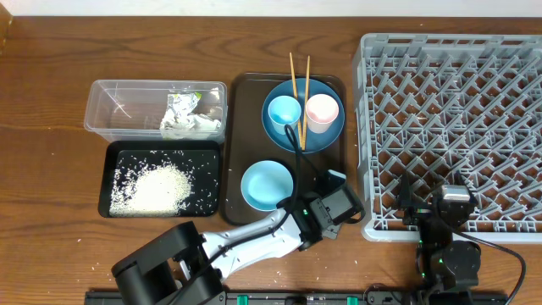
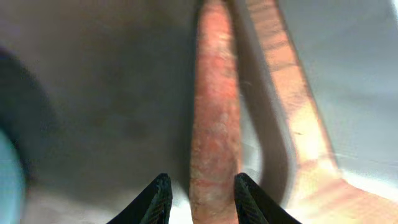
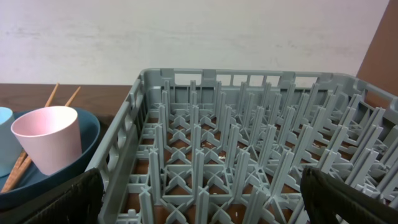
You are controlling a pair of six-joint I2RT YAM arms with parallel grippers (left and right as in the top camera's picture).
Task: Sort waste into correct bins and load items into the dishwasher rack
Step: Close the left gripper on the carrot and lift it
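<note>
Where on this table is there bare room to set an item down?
Bare table lies left of the clear tub and black tray, and along the far edge above them. The rack holds nothing. Crowded: the serving tray, filled by plate, bowl and the left claw.

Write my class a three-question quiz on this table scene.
1. True or false: the pale pink plastic cup stands inside the grey lattice dishwasher rack.
2. What lies in the shallow black rectangular tray? A) white rice grains B) wooden chopsticks C) crumpled tissue
3. Fill in: the left pincer straddles an orange ____.
Key: 1 false; 2 A; 3 carrot.
</note>
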